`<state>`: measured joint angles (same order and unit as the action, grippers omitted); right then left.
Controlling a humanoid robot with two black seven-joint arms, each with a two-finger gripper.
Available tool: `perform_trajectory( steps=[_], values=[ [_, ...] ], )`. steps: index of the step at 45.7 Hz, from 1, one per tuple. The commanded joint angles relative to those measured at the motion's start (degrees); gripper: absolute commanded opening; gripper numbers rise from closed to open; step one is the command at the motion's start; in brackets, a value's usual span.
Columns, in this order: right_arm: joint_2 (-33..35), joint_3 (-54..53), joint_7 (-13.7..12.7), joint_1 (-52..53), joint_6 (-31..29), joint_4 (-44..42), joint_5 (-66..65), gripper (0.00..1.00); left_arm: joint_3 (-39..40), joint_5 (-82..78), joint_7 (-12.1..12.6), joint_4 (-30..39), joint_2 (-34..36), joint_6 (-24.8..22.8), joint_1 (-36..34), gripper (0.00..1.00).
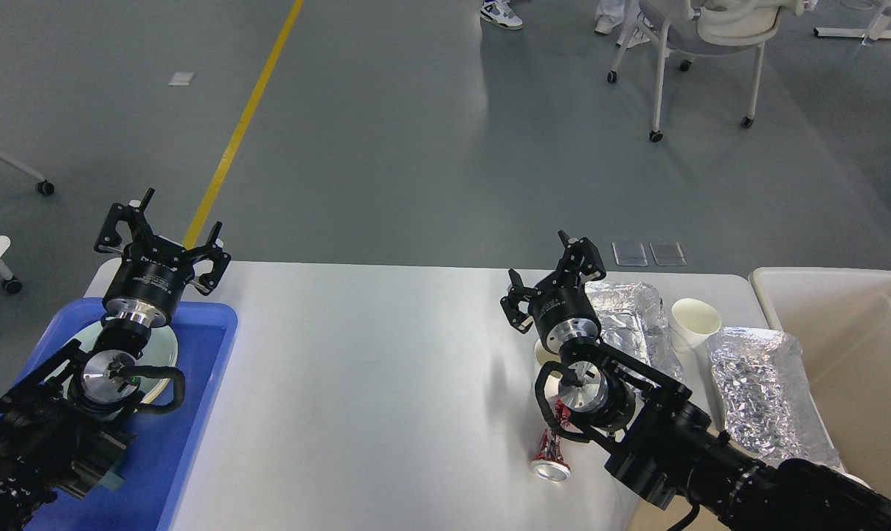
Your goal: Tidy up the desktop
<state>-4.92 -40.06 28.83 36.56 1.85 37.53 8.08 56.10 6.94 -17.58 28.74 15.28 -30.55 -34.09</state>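
Head view: the desktop [372, 383] spans the middle. The left gripper [161, 240] hovers with fingers spread above the blue tray [195, 398]; the right gripper [556, 276], also spread, hangs beside 2 foil packs. To clear well, I'd take the crushed can [550, 456] first.

**Gloss, Foil and Matt Black**

The table [386, 383] is smooth white with a slight gloss. The blue tray [195, 413] looks like shiny plastic. Two foil packs [755, 391] are crinkled bright metal; the cup [695, 318] beside them looks like matt white paper. The crushed can [550, 456] shows bare metal at its end. Both arms are matt black with polished metal collars.
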Motion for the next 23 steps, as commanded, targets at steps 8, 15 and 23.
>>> perform_trajectory(
  steps=[8, 15, 23],
  values=[
    [0.00, -0.01, 0.00, 0.00, 0.00, 0.00, 0.00, 1.00, 0.68, 0.52, -3.07, -2.63, -2.53, -1.53, 0.77, 0.98],
    [0.00, -0.01, 0.00, 0.00, 0.00, 0.00, 0.00, 1.00, 0.06, 0.26, -2.72, -3.34, -2.53, -1.61, 0.51, 0.98],
    [0.00, -0.01, 0.00, 0.00, 0.00, 0.00, 0.00, 1.00, 0.59, 0.35, -3.16, -3.34, -2.53, -1.61, 0.51, 0.98]
  ],
)
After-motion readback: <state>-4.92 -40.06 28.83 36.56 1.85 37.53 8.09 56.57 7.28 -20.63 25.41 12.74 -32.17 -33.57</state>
